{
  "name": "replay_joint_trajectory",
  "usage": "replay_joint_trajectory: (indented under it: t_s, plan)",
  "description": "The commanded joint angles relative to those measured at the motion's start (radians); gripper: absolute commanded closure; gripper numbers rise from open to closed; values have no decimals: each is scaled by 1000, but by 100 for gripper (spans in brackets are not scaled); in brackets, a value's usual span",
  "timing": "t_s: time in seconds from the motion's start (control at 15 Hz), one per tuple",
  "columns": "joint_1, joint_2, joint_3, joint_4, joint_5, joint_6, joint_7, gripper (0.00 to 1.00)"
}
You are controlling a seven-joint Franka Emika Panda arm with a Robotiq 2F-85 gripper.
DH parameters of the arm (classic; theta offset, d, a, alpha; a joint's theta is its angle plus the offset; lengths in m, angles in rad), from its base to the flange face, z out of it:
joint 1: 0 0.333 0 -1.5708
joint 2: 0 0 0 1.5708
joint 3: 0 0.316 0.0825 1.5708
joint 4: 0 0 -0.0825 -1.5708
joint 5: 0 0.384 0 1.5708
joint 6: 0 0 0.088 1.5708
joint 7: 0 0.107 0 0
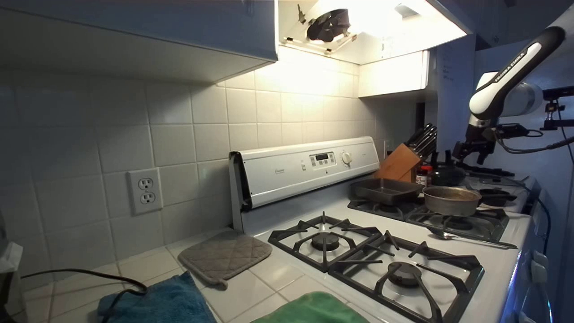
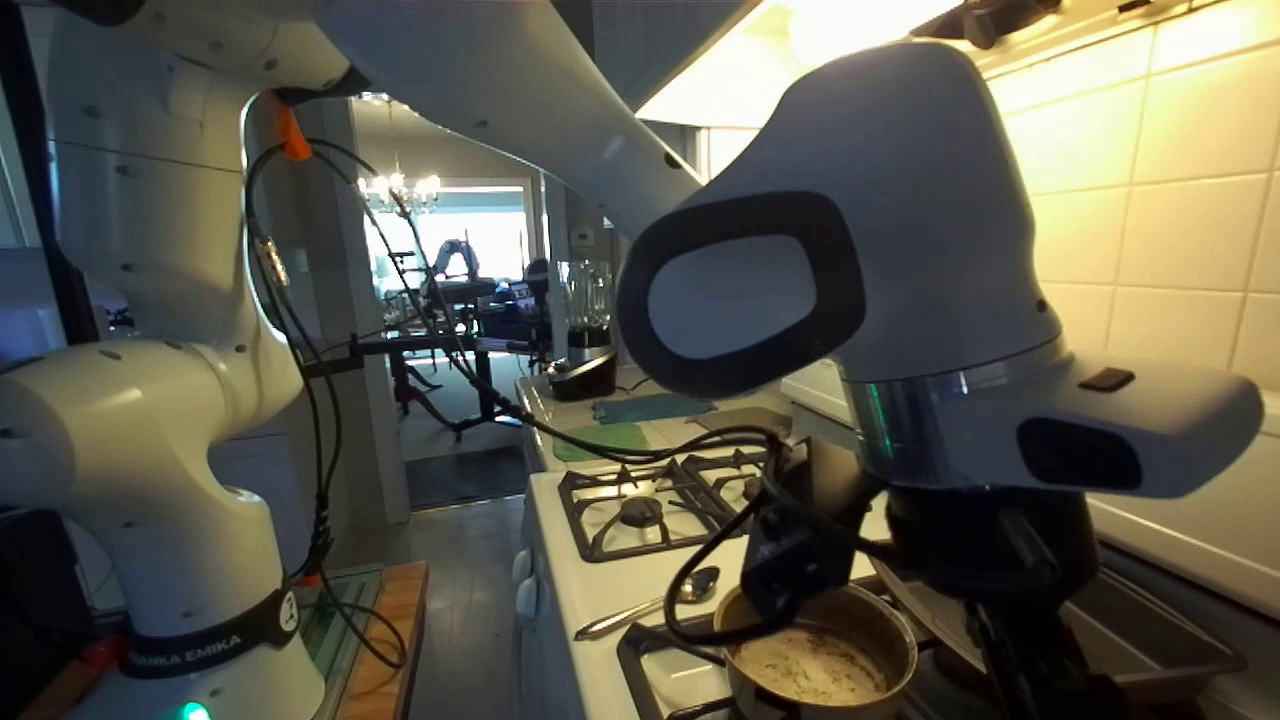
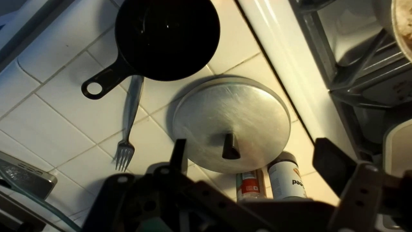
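A round metal lid [image 3: 206,119] with a black knob [image 3: 231,146] appears in the wrist view, leaning over two jars. Of these, the red-labelled jar [image 3: 251,185] and the white-labelled jar [image 3: 286,178] are partly hidden by the lid and the gripper. My gripper [image 3: 251,140] stands open above the lid, its fingers wide apart with nothing gripped. A small black pan [image 3: 167,42] and a fork [image 3: 128,125] lie on the tiles beyond. In an exterior view the gripper [image 1: 468,154] hangs over the counter past the stove.
A pot [image 1: 450,202] and a dark baking pan [image 1: 388,190] sit on the stove's burners. A spoon [image 2: 650,605] lies between the grates. A knife block [image 1: 399,163] stands behind, near the arm. A grey potholder [image 1: 226,255] and towels lie on the near counter.
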Motion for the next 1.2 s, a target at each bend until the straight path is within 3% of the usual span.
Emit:
replay_joint_trajectory:
  t_s: [0.0,0.4,1.13]
  plan:
    - [-29,69,18,66,78,23,-67,0]
    - [-63,141,44,108,139,87,-118,0]
    - [-76,273,61,138,113,289,-71,0]
